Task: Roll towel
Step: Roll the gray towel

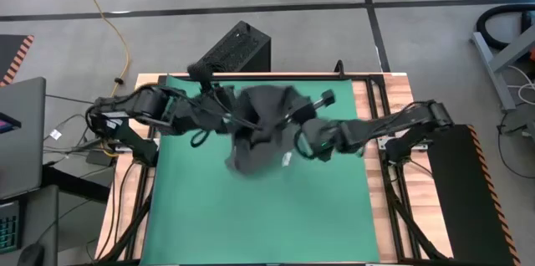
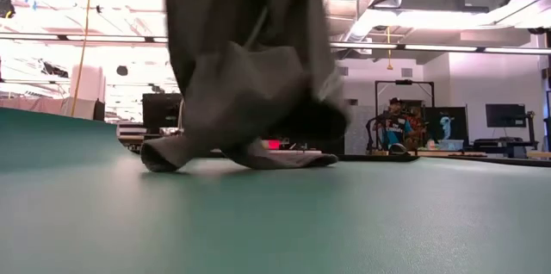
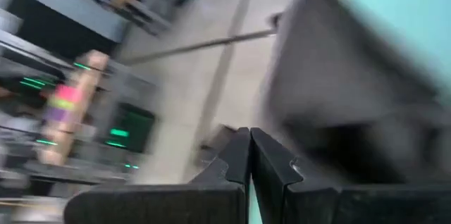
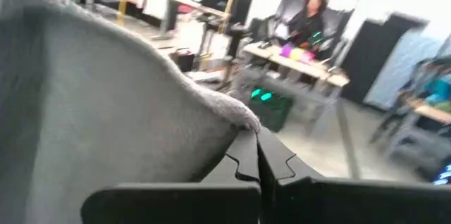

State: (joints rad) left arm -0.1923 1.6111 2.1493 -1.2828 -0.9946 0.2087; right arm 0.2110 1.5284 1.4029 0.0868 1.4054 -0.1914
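The dark grey towel [image 1: 263, 128] hangs bunched over the far half of the green mat [image 1: 251, 216]. Its lower end [image 2: 232, 158] rests on the mat, and a small white tag [image 1: 286, 159] shows near its right edge. My right gripper [image 1: 292, 132] comes in from the right, level, and is shut on the towel [image 4: 106, 111]. My left gripper [image 1: 227, 114] reaches in from the left and is shut [image 3: 250, 143] beside the towel's upper left part [image 3: 352, 83]. No cloth shows between its fingertips. My right gripper pinches a folded edge of the towel [image 4: 236, 115] between its two fingertips, coming at it level from the table's right. The cloth spreads away from the fingers and hangs down, its lower end on the mat. My left gripper is close against the towel's upper left, but I cannot tell whether it touches it.
The mat covers most of the wooden table [image 1: 380, 216]. A black box [image 1: 238, 48] stands just beyond the far edge. A laptop [image 1: 21, 132] sits off to the left. A person [image 2: 394, 123] sits at a desk in the room behind.
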